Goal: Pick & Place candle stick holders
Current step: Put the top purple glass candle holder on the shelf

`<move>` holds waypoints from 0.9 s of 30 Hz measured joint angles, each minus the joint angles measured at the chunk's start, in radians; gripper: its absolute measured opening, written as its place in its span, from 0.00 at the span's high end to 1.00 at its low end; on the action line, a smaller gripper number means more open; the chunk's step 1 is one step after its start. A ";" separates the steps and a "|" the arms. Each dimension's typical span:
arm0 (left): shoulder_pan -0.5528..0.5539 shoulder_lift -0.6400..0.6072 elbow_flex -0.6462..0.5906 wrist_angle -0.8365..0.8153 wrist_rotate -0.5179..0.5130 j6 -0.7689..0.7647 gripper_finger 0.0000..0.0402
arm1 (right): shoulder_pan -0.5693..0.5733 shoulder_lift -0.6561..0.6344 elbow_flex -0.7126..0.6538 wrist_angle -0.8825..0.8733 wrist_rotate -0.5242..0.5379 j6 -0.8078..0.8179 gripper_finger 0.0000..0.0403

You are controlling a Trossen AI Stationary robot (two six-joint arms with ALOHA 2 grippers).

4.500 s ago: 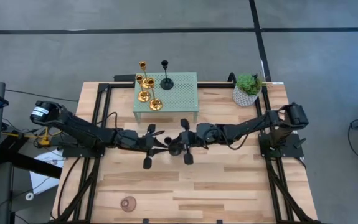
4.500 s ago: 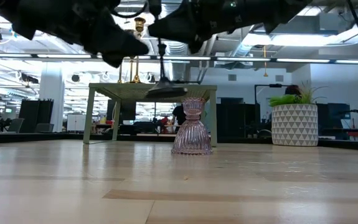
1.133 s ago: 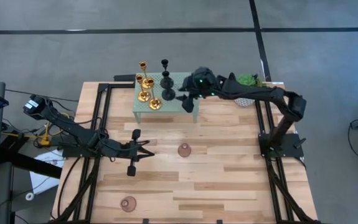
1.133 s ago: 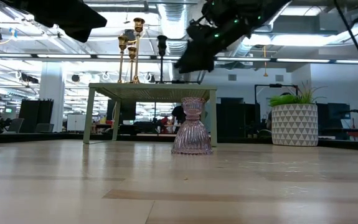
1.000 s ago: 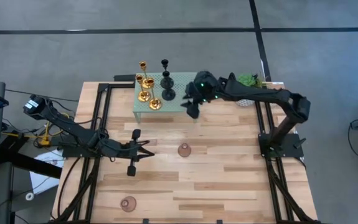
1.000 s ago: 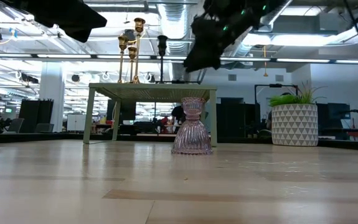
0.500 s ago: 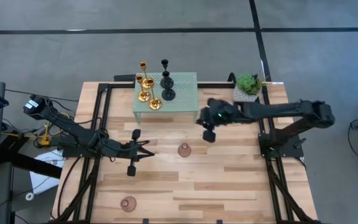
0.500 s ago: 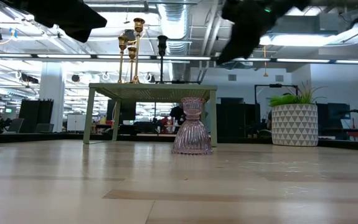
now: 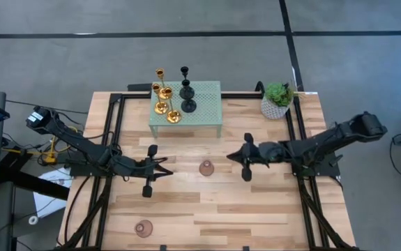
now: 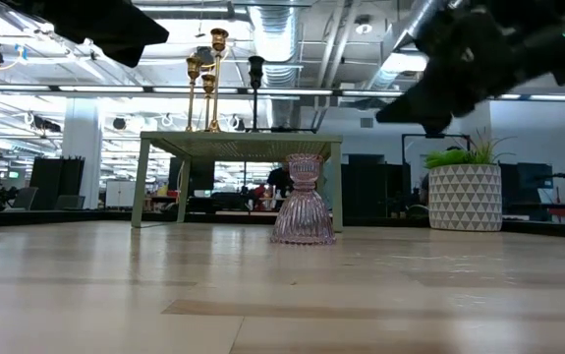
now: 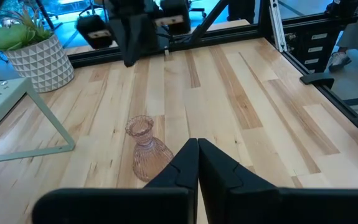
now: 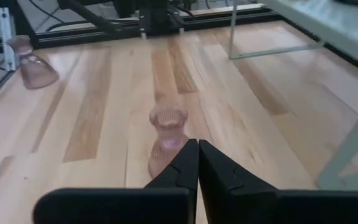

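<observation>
A pinkish glass candle stick holder stands upright on its base on the table's middle; it also shows in the low view, the left wrist view and the right wrist view. A second pink holder stands near the front left. Several gold holders and two black ones stand on a pale green stand. My left gripper is shut and empty, left of the middle holder. My right gripper is shut and empty, right of it, above the table.
A small green plant in a white patterned pot stands at the back right corner. The green stand's legs rise from the table behind the middle holder. Black frame rails run along both table sides.
My right gripper has come away from the green stand, going toward the table's near edge and down, and has turned toward the table's left. It now hangs right of the pink glass holder. The holders have kept still.
</observation>
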 joint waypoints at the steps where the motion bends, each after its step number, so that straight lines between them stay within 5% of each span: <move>1: 0.000 0.000 0.000 0.000 0.000 0.000 0.99 | 0.016 0.012 -0.016 0.027 0.028 0.009 1.00; 5: 0.000 0.000 0.000 0.000 0.000 0.000 0.98 | 0.077 0.069 -0.064 0.121 0.098 0.021 1.00; 22: 0.000 0.000 0.000 0.000 0.000 0.000 0.98 | 0.094 0.471 0.016 0.329 0.047 0.131 0.99; 27: 0.000 0.000 0.000 0.000 0.000 0.000 0.98 | 0.086 0.515 0.084 0.324 0.013 0.092 0.89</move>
